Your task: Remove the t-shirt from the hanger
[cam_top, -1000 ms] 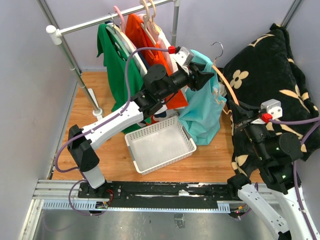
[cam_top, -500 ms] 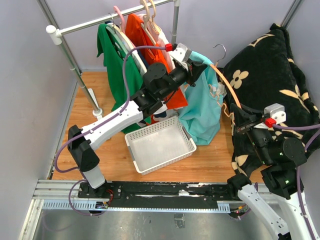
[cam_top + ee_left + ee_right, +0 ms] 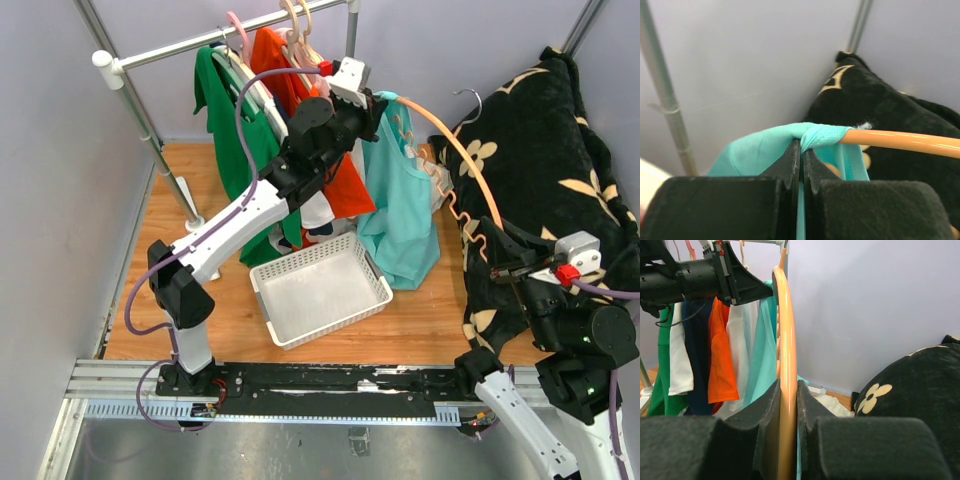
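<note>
Purple walls (image 3: 480, 40) stand behind. Right gripper (image 3: 788, 390) clamps the orange hanger (image 3: 785, 330), which slants far-left to near-right. Left gripper (image 3: 801, 150) pinches the teal t-shirt (image 3: 400, 215).

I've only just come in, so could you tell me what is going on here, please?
Two robot arms are taking a teal t-shirt off an orange hanger. The right fingers clamp the hanger's arm, holding it aloft. The left fingers are pinched shut on the shirt's shoulder at the hanger's tip. The shirt is not yet off.
</note>
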Available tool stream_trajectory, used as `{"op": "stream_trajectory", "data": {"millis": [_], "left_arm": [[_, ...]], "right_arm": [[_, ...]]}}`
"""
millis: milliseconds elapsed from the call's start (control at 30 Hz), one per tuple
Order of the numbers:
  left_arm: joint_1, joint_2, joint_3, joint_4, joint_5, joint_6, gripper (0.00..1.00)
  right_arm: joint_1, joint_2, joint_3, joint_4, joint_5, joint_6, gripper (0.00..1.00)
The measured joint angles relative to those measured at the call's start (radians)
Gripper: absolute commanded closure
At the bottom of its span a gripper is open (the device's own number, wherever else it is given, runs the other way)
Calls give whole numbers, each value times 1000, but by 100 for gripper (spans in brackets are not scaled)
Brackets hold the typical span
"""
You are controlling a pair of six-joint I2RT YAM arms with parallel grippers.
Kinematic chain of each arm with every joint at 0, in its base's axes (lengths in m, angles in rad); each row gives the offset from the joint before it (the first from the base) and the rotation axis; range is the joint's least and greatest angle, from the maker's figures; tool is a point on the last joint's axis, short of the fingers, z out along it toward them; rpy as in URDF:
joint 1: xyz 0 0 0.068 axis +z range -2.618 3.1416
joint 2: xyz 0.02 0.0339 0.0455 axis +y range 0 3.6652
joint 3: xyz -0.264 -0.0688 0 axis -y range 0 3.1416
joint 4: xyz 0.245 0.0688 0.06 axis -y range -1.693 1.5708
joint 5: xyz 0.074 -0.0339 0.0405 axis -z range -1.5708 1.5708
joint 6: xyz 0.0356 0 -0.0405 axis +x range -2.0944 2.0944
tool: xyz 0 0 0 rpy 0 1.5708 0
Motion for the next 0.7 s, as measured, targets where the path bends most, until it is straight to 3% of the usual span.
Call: {"op": "stream_trajectory", "data": {"millis": [233, 700], "left_arm": [[79, 36, 8, -5, -26, -29, 100], [85, 83, 85, -40, 5, -38, 100]], "right_arm": [[0, -25, 20, -56, 5, -24, 99], [0, -56, 48, -89, 47, -36, 99]]}}
